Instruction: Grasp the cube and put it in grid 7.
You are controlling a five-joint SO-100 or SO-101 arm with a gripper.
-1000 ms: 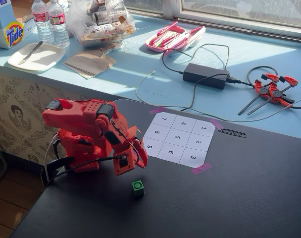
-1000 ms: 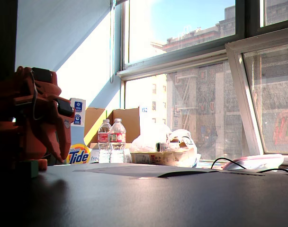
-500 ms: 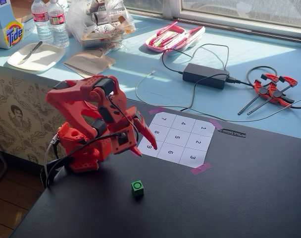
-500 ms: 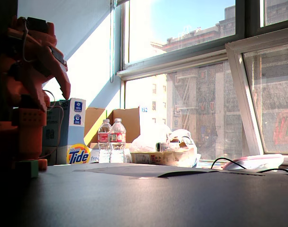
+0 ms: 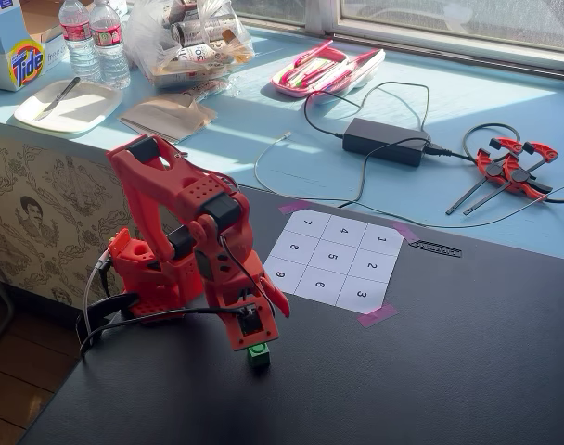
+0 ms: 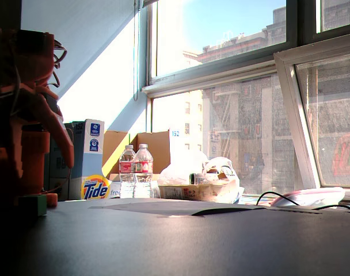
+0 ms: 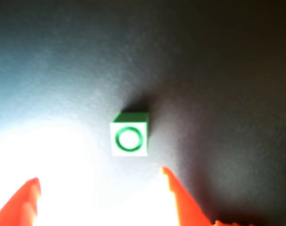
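Observation:
The green cube point(image 5: 258, 353) sits on the black table near its front edge, apart from the paper sheet. In the wrist view the cube point(image 7: 129, 136) shows a white top face with a green ring, lying just ahead of the fingertips and free of them. My red gripper point(image 5: 268, 329) points down right above the cube. In the wrist view the gripper point(image 7: 99, 175) is open and empty, with its fingers spread wide. Grid 7 point(image 5: 307, 222) is the far left corner cell of the white 3x3 sheet and is empty. In the low fixed view the cube point(image 6: 32, 205) is dim under the gripper point(image 6: 25, 172).
The arm's base point(image 5: 143, 273) stands at the table's left edge. Purple tape point(image 5: 377, 315) holds the sheet's corners. On the blue sill behind lie a power brick point(image 5: 386, 141) with cables, red clamps point(image 5: 509, 167), a plate point(image 5: 69, 107) and bottles point(image 5: 95, 42).

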